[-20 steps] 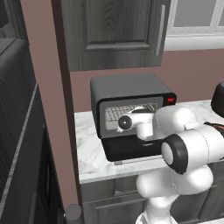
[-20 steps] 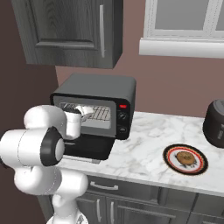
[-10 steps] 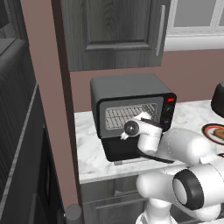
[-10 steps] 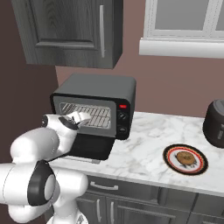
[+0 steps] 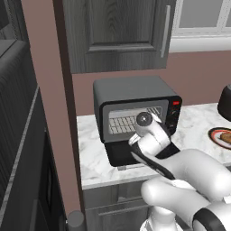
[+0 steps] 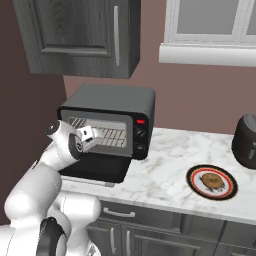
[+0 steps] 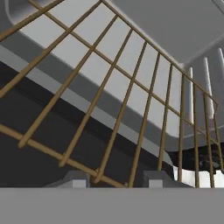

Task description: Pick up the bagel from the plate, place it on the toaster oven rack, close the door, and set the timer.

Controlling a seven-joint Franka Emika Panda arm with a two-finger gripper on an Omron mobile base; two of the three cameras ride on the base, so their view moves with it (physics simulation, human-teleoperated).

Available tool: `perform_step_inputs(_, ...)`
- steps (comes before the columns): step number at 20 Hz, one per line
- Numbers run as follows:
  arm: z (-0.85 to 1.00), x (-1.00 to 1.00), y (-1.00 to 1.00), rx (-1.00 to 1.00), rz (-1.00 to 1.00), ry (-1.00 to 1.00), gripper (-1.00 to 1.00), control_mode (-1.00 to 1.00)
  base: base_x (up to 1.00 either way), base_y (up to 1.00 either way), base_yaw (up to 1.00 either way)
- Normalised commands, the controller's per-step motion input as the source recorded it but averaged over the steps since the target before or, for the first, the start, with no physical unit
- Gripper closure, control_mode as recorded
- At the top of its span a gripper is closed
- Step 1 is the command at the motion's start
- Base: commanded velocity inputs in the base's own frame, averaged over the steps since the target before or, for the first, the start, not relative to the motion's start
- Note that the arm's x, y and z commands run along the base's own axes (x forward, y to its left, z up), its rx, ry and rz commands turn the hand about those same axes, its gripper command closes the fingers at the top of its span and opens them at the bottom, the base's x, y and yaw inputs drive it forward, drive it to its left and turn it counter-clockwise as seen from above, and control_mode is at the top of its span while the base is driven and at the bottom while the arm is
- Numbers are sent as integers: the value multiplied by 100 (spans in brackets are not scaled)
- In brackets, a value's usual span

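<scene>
White arm at the open toaster oven, bagel on its plate

The gripper [image 6: 89, 134] is at the oven's mouth, its fingers [image 7: 78, 179] apart and holding nothing, close in front of the rack [image 7: 131, 109]. The door [image 6: 95, 171] hangs open below. Farther right on the marble counter [image 6: 165, 175], the bagel [image 6: 211, 180] lies on the plate [image 6: 192, 172].

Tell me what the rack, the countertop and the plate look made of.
Rack: thin metal wire by its shape; brassy tan in the hand view, pale grey from the right base view.
Countertop: marble or marble-look stone, white with grey veins, smooth.
Plate: likely glazed ceramic, with an orange-red rim, dark ring and white centre; the render leaves the gloss unclear.
</scene>
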Motion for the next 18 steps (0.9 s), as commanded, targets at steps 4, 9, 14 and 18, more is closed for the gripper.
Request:
perform_step_inputs(4,-15,-33,0,10,0,31,-100,-100,0,0,0)
perform_step_inputs(9,5,-43,0,6,0,8,-100,-100,0,0,0)
perform_step_inputs(14,50,-78,-15,9,0,-9,-100,-100,0,0,0)
perform_step_inputs(18,49,-57,-49,5,0,-16,-100,-100,0,0,0)
